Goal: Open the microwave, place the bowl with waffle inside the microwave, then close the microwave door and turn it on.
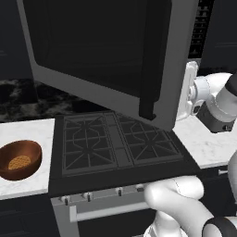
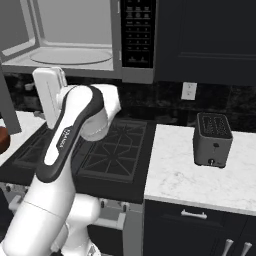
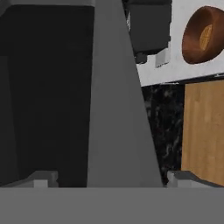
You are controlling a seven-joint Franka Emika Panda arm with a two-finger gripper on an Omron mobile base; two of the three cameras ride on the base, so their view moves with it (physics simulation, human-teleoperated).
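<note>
While the door (image 1: 106, 55) stands swung out over the stove (image 1: 118, 143), your pincer (image 3: 105, 177) sits at the door's edge with its tips spread wide, one on each side of the grey frame and pinching nothing. That placement suits pushing or hooking the panel, not carrying. From the right base view the microwave (image 2: 75, 40) cavity is exposed, turntable (image 2: 72, 56) bare, so I judge the opening step done or nearly so. The bowl (image 1: 19, 159) rests on the white surface (image 1: 28, 129) left of the stove, well apart from the arm, the waffle (image 1: 19, 162) lying flat inside it. A toaster (image 2: 213, 139) stands on the surface to the right, clear of the work. You should expect the door to block a direct reach toward the bowl.
</note>
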